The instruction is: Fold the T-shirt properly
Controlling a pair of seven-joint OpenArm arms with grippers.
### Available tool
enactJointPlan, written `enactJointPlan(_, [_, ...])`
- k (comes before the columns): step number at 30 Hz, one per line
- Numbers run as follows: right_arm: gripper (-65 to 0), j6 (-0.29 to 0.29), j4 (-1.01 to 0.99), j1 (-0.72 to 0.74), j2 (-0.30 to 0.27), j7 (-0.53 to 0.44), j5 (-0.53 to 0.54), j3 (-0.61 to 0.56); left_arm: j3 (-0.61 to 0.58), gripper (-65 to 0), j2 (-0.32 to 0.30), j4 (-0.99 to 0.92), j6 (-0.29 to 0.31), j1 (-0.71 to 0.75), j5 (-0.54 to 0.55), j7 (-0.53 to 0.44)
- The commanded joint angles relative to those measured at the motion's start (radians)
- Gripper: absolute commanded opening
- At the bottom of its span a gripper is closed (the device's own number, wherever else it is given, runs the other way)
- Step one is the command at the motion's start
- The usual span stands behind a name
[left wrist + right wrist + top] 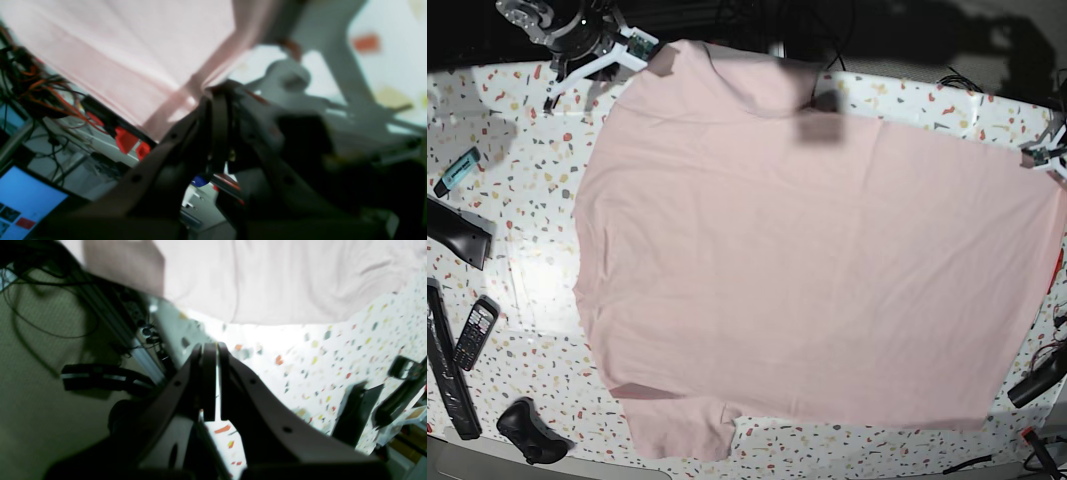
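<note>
The big pink T-shirt lies spread flat across the speckled table, the left hand at 3 o'clock pinches its edge tight, and the right hand at 11 o'clock is closed on nothing.

You see a white speckled counter (flecks of red, yellow and grey), brightly lit with glare at one side; a lit blue screen and tangled cables sit beyond its edge.
</note>
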State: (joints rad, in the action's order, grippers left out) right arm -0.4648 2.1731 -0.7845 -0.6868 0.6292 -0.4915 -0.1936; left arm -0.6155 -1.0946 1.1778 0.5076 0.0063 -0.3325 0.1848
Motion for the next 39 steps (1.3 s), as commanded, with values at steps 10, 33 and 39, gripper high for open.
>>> enactJointPlan(10, [-65.0, 0.038, 0.017, -0.066, -0.01, -0.003, -0.029, 0.031, 0.0, -65.0, -0.05, 0.142, 0.01, 0.052, 0.023, 0.032])
enactJointPlan(33, [-45.9, 0.011, -0.139, 0.15, 0.13, -0.08, 0.237, 0.023, 0.0, -65.0, -0.05, 0.171, -0.007, 0.038, 0.02, 0.02])
enactJointPlan(39, [-46.0, 0.0, -0.235, 0.224, 0.13, -0.069, 0.26, -0.04, 0.0, -65.0, -0.05, 0.171, -0.008, 0.038, 0.02, 0.02])
